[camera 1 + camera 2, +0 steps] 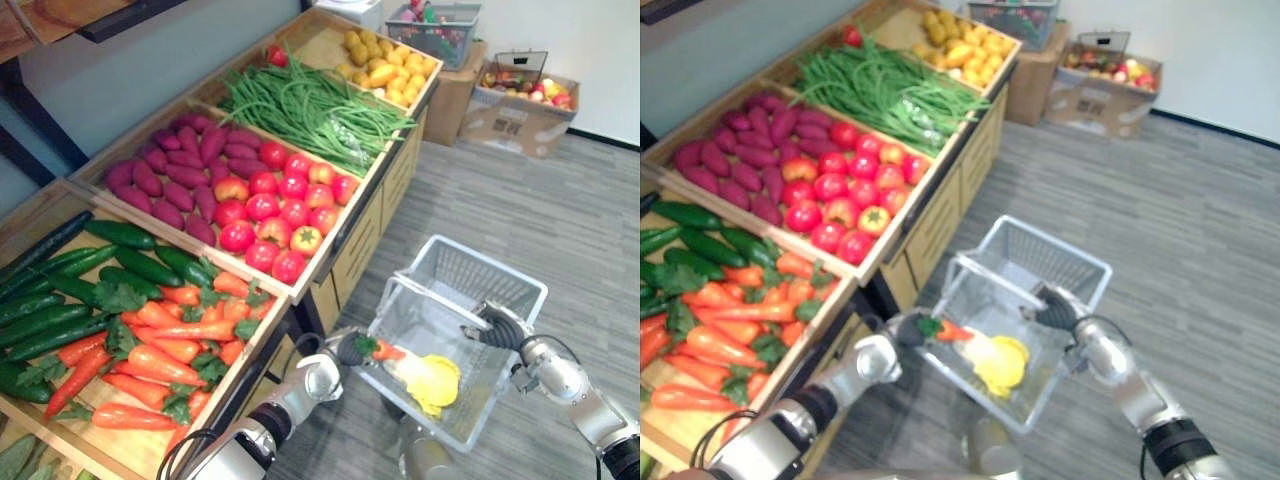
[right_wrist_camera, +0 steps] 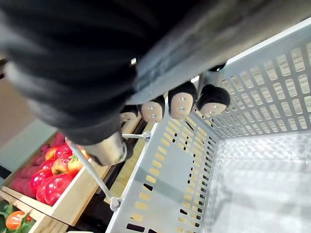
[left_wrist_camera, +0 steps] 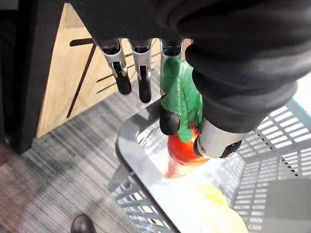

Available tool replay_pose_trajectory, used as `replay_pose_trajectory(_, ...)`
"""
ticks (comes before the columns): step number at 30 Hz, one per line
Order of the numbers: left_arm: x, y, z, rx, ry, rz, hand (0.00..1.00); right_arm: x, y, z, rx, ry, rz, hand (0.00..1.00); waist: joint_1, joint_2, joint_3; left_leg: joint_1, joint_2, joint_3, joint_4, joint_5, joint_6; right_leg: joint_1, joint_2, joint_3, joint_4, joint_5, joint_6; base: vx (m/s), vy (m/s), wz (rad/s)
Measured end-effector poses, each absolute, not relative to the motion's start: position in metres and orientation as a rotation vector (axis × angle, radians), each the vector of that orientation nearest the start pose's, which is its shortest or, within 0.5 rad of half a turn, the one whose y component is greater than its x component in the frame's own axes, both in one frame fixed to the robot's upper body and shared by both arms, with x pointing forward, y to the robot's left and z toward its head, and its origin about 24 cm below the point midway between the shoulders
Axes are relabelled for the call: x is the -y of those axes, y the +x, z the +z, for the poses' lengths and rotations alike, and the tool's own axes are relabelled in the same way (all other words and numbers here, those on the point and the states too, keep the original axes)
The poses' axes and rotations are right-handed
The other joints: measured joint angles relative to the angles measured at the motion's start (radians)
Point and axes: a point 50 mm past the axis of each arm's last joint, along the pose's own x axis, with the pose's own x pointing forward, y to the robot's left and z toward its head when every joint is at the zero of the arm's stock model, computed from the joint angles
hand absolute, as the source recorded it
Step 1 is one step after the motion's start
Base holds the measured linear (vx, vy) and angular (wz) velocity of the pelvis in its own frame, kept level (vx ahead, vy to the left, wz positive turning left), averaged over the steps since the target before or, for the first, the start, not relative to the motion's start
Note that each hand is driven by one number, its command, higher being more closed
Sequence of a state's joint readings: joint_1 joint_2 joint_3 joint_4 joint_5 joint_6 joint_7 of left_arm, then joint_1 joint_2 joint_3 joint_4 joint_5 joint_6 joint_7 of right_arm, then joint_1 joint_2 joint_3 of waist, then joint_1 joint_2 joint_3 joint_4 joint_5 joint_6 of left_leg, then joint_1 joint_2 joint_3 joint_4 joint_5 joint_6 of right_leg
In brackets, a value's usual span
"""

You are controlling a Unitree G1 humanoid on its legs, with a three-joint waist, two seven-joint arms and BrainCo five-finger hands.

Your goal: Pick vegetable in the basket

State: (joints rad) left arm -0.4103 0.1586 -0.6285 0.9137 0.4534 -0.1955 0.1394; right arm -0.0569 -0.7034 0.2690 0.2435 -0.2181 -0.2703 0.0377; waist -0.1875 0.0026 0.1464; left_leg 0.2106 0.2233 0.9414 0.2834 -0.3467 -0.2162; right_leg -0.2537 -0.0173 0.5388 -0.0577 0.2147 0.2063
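Left hand [image 3: 216, 141] is letting go of the leafy green crown of an orange plastic carrot [image 3: 182, 148], with the thumb still against it and the fingers straight and spread clear. The carrot is just past the fingertips, inside the near rim of the grey perforated plastic basket [image 1: 480, 262], and does not appear to touch its floor. Its long axis runs from the hand outward and down. The crown sits at the hand and the tapered root points away from it, toward a yellow plastic vegetable [image 1: 432, 382] lying in the basket beyond.

The step in hand looks like the drop. Done well, the hand would carry the root a little further in from the rim and lower it before the thumb lets go, so that the carrot neither catches the wall nor tips out. Laying it beside the yellow piece should stop it rolling.

On the far side of the basket, the right hand [image 1: 500, 328] has its fingers closed around the basket's handle, steadying it.
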Motion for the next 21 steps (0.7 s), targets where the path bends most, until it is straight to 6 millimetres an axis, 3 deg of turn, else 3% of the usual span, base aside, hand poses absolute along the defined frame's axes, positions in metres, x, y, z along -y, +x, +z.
replay_pose_trajectory(9, -0.069, 0.271, -0.045, -0.104, 0.902, -0.638, 0.0, 0.235, 0.248, 0.033, -0.03, -0.912, 0.353, 1.0, 0.001, 0.0, 0.0, -0.015, 0.002, -0.028, 0.02, -0.009, 0.013, 0.006, -0.01, -0.018, -0.003, 0.0, 0.0, 0.0, -0.02, 0.08)
replay_pose_trajectory(13, -0.061, 0.275, -0.026, -0.037, 0.799, -0.611, 0.0, 0.243, 0.24, 0.026, -0.07, -0.9, 0.318, 1.0, 0.003, 0.001, -0.001, -0.032, 0.008, -0.06, 0.032, -0.012, 0.019, 0.015, -0.023, -0.045, -0.009, 0.0, 0.0, -0.01, -0.028, 0.21)
replay_pose_trajectory(16, -0.055, 0.269, -0.003, 0.064, 0.641, -0.594, 0.0, 0.257, 0.238, 0.022, -0.101, -0.895, 0.244, 1.0, 0.005, 0.004, -0.002, -0.052, 0.009, -0.091, 0.036, -0.012, 0.022, 0.015, -0.035, -0.071, -0.011, 0.0, 0.0, -0.01, -0.029, 0.28)
replay_pose_trajectory(21, -0.033, 0.258, 0.052, 0.312, 0.398, -0.618, 0.0, 0.27, 0.228, 0.001, -0.21, -0.913, 0.227, 1.0, 0.04, 0.026, -0.015, -0.071, 0.009, -0.152, 0.036, -0.008, 0.03, 0.04, -0.059, -0.125, -0.02, -0.002, -0.003, -0.01, -0.025, 0.34)
